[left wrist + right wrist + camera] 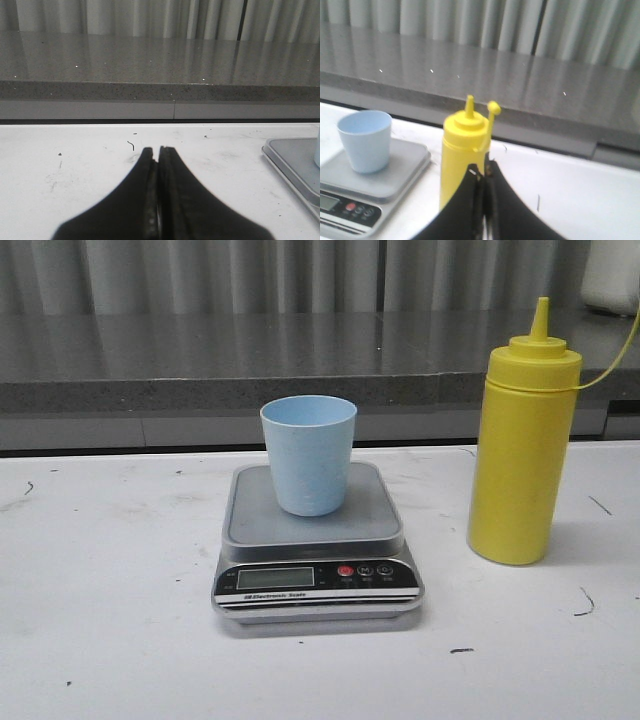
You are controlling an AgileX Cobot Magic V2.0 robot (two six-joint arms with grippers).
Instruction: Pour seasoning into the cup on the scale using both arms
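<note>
The pale blue cup (308, 455) stands upright on the grey platform of the silver scale (250, 515) in the middle of the white table. The tall yellow seasoning bottle (522, 445) stands upright to the right of the scale, its nozzle cap hanging off on a tether. No gripper shows in the front view. My left gripper (158, 150) is shut and empty, well above the table, left of the scale's corner (295, 160). My right gripper (483, 165) is shut and empty, just in front of the bottle (462, 150), with the cup (366, 140) on the scale (395, 172) beside it.
A grey counter ledge (200, 360) with a curtain behind runs along the table's far edge. The white table (100, 620) has small dark marks.
</note>
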